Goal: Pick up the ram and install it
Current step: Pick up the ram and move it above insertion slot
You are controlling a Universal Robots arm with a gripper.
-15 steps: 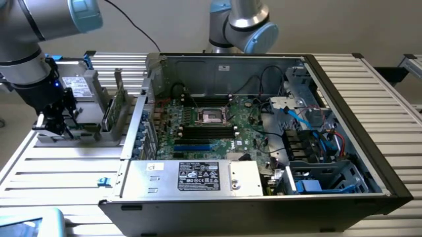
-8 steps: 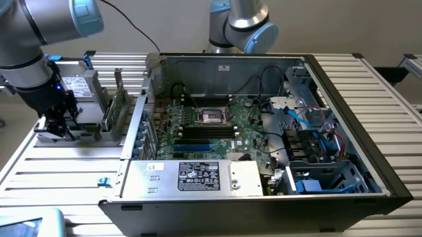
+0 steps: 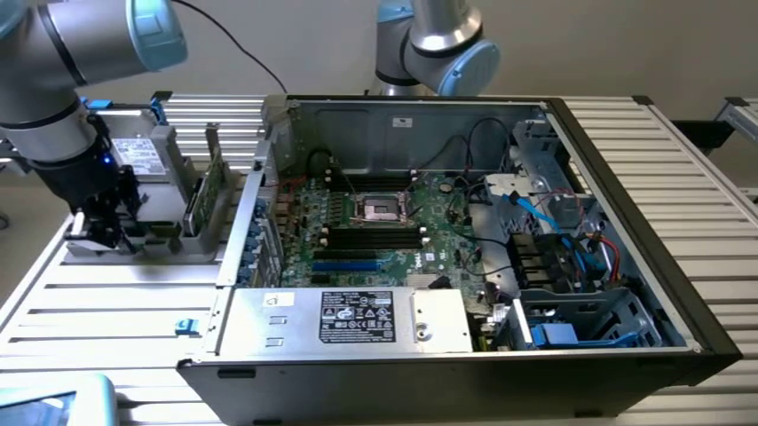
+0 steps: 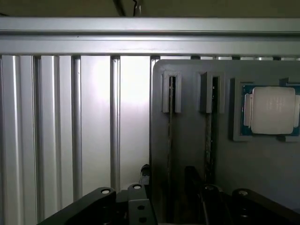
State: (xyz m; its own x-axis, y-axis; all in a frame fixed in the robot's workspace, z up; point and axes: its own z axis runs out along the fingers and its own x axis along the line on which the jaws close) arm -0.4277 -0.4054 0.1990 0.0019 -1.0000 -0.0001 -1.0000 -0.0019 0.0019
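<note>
Two ram sticks stand on edge in slots of a grey holder (image 4: 187, 93): one ram (image 4: 171, 136) and a second ram (image 4: 212, 136). My gripper (image 4: 169, 197) is open and low over the holder. Its dark fingers (image 4: 193, 183) stand on either side of the first stick's near end, and I cannot tell whether they touch it. In the exterior view the gripper (image 3: 101, 229) hangs down at the holder (image 3: 142, 241), on that view's left of the open computer case (image 3: 474, 231). Black memory slots (image 3: 373, 236) lie on the motherboard below the processor socket (image 3: 382, 209).
A square silver processor (image 4: 273, 110) sits in a pocket of the holder beside the sticks. The green board upright beside the case is one of these sticks in the holder. Ribbed aluminium table (image 4: 70, 122) surrounds the holder. A second arm's base (image 3: 432, 44) stands behind the case. Cables and drive cages fill the case's right side.
</note>
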